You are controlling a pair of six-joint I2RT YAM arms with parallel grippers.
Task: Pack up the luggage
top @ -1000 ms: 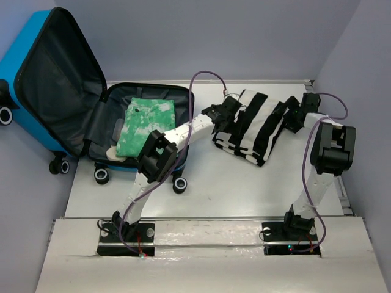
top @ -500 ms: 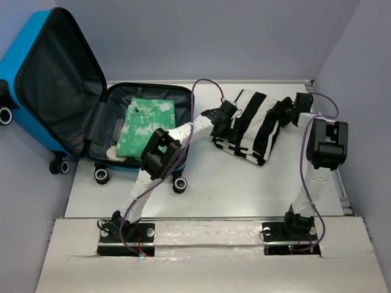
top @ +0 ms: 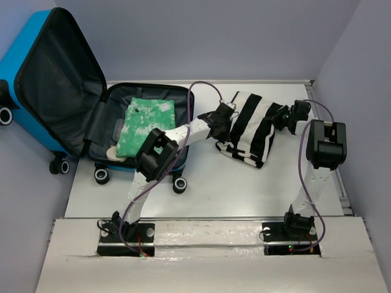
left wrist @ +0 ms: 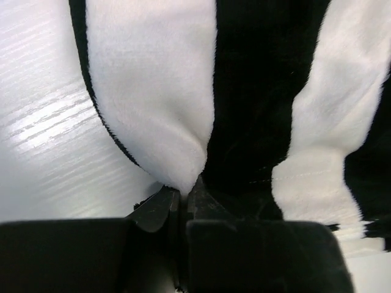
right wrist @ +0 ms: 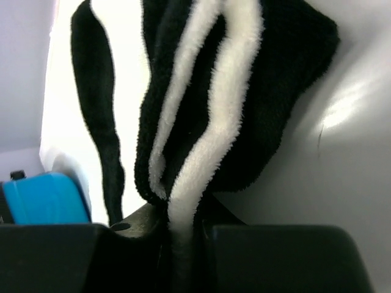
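The left gripper [top: 223,116] and right gripper [top: 286,116] each pinch tight on 1 edge of the striped fleece [top: 252,128], sharing it for carrying; the luggage [top: 55,79] lies open near the left gripper's left

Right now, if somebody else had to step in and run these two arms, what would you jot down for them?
Left pincer: shut on the striped fabric, at its left edge.
Right pincer: shut on the fabric's right edge.
The luggage sits open at the far left, lid propped up, with a green cloth inside.
Done: green cloth packed, fabric gripped by both arms.
Left: carry the fabric leftward into the luggage, release it, then probably close the lid.
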